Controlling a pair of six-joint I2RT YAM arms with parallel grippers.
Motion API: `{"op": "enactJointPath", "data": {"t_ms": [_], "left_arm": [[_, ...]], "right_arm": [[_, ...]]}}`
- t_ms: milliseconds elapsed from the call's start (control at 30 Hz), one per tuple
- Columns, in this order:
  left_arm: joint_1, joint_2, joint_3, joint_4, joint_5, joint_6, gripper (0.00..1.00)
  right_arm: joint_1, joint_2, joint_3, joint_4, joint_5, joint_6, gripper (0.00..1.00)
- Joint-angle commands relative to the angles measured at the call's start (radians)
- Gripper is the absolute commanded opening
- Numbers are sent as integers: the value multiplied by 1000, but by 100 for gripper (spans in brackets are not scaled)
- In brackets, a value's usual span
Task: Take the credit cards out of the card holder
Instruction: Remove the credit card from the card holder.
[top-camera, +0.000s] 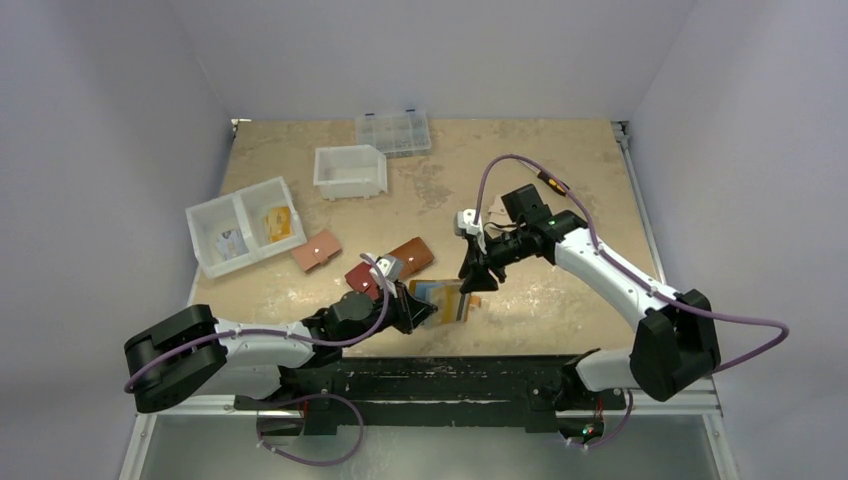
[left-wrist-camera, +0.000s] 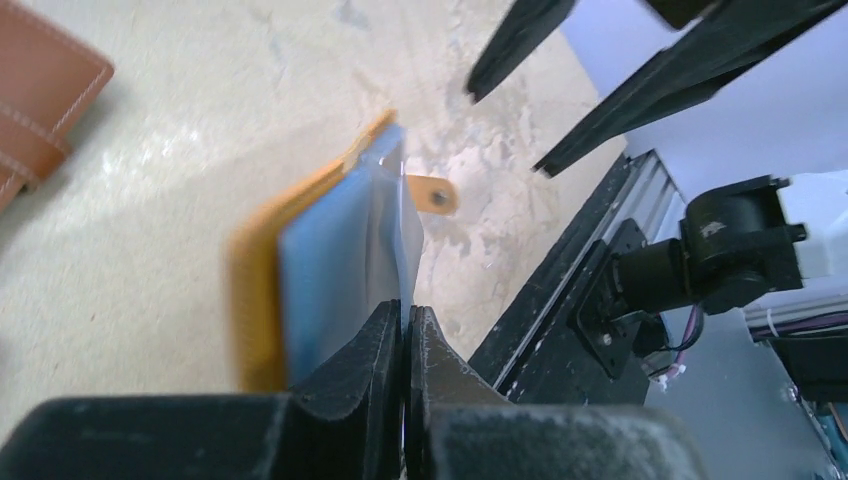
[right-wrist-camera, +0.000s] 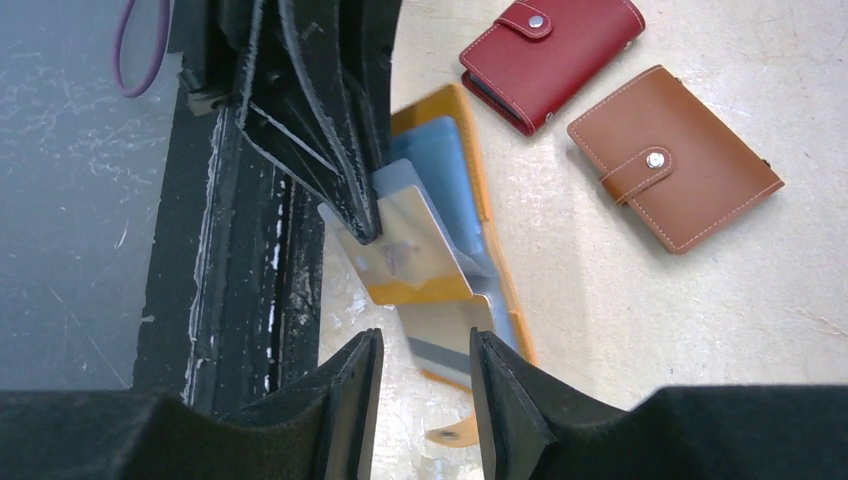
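Note:
The mustard-yellow card holder (right-wrist-camera: 505, 300) hangs open in the air near the table's front edge, its snap tab (left-wrist-camera: 432, 195) sticking out. A light blue card (right-wrist-camera: 440, 170) sits in it. My left gripper (left-wrist-camera: 405, 312) is shut on the edge of a whitish card with a yellow-orange band (right-wrist-camera: 405, 255), which fans out from the holder. My right gripper (right-wrist-camera: 425, 340) hovers open just above the holder. Below the gap between its fingers shows the end of a card with a dark stripe (right-wrist-camera: 440, 345). In the top view the two grippers meet over the holder (top-camera: 445, 300).
A dark red wallet (right-wrist-camera: 550, 55) and a brown wallet (right-wrist-camera: 670, 155) lie just beyond the holder. Farther left are a pinkish wallet (top-camera: 316, 251) and a two-compartment white bin (top-camera: 205, 222) with cards in it. A white bin (top-camera: 350, 170) and a clear organiser box (top-camera: 393, 132) stand at the back. The black base rail (right-wrist-camera: 240, 300) runs close beside the holder.

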Motion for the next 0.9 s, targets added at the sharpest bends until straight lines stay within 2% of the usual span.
{"op": "enactJointPath", "data": {"t_ms": [0, 400, 867], "left_arm": [[-24, -22, -2, 232, 14, 140, 0], [-45, -20, -15, 289, -3, 178, 0], [-64, 36, -2, 363, 15, 188, 0]], "right_arm": [[-12, -4, -6, -28, -51, -22, 46], [-11, 69, 13, -118, -63, -99, 47], [-11, 136, 39, -198, -160, -170, 45]]}}
